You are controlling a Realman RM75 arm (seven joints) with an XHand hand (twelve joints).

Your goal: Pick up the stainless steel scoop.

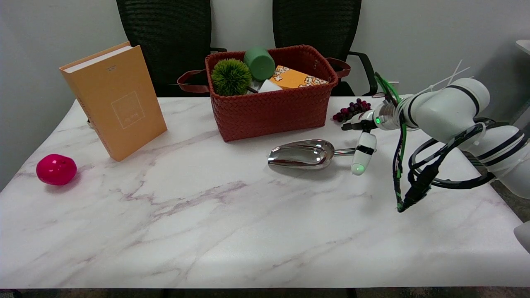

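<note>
A: Where do we find the right hand (364,142)?

B: We see it at the end of the white right arm (451,109), low over the marble table (232,223). One white finger (363,155) hangs down, its tip glowing green, right at the handle end of the stainless steel scoop (301,154).

A: Does it have hold of the scoop?

B: We cannot tell. The finger crosses in front of the thin handle and hides the spot where they would meet, and most of the hand is seen edge-on, but its fingers are spread wide open.

A: And how does the scoop lie?

B: It rests flat on the table, bowl pointing away from the hand and handle toward it.

A: What else do we see around the hand?

B: Just behind it lies a bunch of dark grapes (352,110). Beyond the scoop's bowl stands a red woven basket (271,109) holding a green spiky ball (230,77), a green cylinder (259,63) and an orange patterned box (296,78). Well apart from the hand, past the basket, an orange book (116,101) stands tilted, and farther still sits a pink ball (56,169).
</note>
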